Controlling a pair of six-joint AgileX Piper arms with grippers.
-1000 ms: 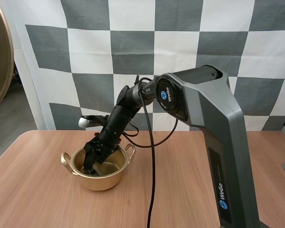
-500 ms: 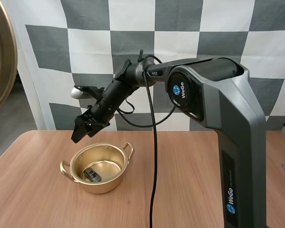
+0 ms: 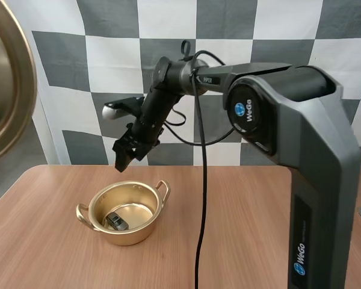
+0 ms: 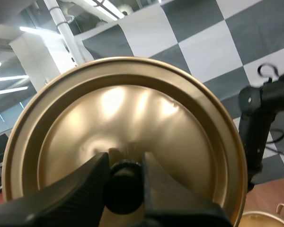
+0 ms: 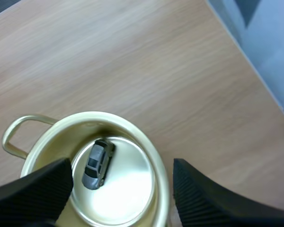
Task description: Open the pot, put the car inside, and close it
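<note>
The left fingers pinched the black knob of the gold lid and held the lid up, well clear of the counter. The gold two-handled pot stood open on the wood-grain counter. The car, small and grey with dark windows, lay on the pot's shiny floor, close to the wall. Above the pot's far rim, and apart from it, the right fingers hung pointing down. They were spread wide, ribbed inner faces turned to each other, and gripped nothing.
</note>
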